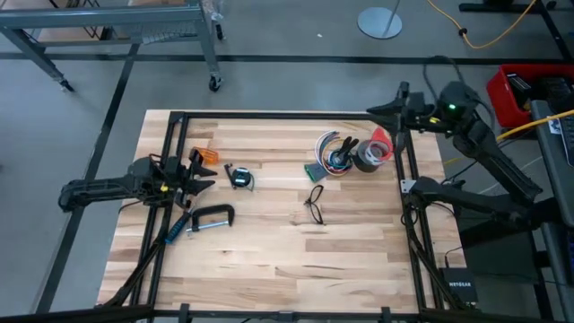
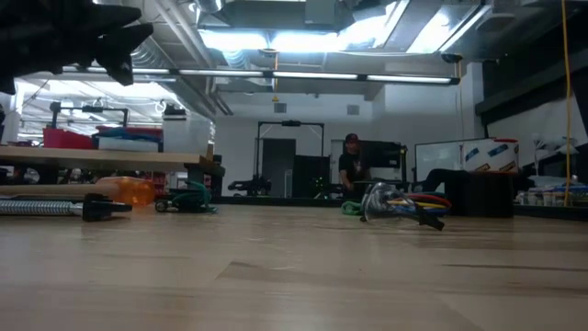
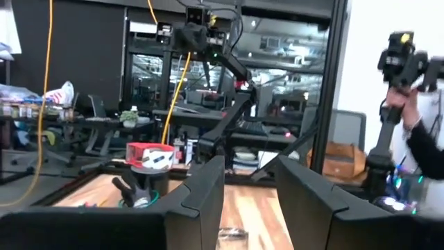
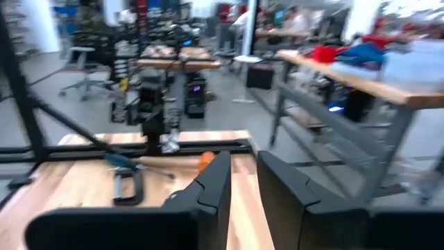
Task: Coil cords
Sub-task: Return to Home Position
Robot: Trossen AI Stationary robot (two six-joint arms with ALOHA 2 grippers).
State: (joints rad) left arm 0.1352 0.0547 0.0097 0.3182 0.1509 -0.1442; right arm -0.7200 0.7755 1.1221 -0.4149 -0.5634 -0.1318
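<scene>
The cord [image 1: 239, 177], a thin dark-green cable with pale white-blue labels, lies in a small bundle on the wooden table [image 1: 269, 269], left of centre. My left gripper [image 1: 206, 175] [image 3: 250, 167] hovers at the table's left side, pointing level toward the cord and a short way from it. It is open with nothing between its fingers. My right gripper [image 1: 381, 112] [image 4: 243, 160] is raised over the far right corner, pointing toward the table's left. It is open and holds nothing.
A metal clamp [image 1: 202, 220] lies near the left gripper, and an orange piece [image 1: 206, 154] lies behind it. Multicoloured wires [image 1: 334, 152] and tape rolls [image 1: 372, 152] sit at the far right. Black spectacle-shaped loops [image 1: 314, 205] lie in the middle. A black frame [image 1: 269, 117] borders the table.
</scene>
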